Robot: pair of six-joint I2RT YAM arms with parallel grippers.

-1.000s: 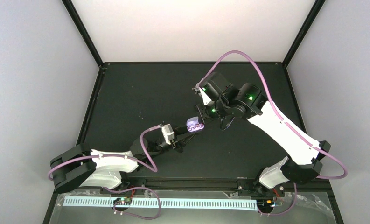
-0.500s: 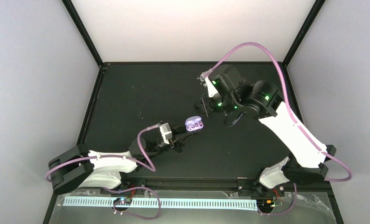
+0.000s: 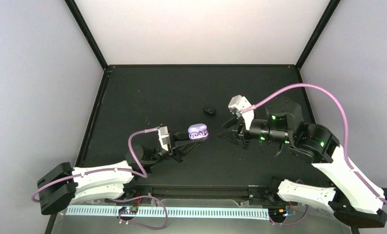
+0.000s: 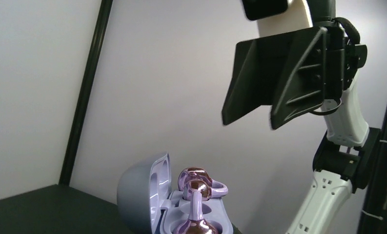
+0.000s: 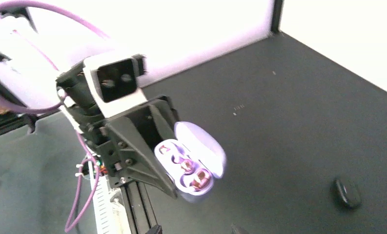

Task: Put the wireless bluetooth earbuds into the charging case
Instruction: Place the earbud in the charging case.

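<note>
Two lilac earbuds (image 4: 195,181) sit in the wells of the lavender charging case (image 3: 197,132), its hinged lid raised. The left gripper (image 3: 186,141) is clamped on the case. The right gripper (image 3: 229,130) hangs near it, jaws parted, holding nothing. One small black oval object (image 3: 209,110) lies on the dark table (image 3: 132,97) beyond.

matte black table (image 3: 142,92) inside pale grey walls (image 3: 35,97), black corner posts (image 3: 86,34), soft even light.

Open charging case (image 4: 143,194) btm ctr, earbuds (image 4: 197,181) inside, right gripper (image 4: 250,120) above-right
</note>
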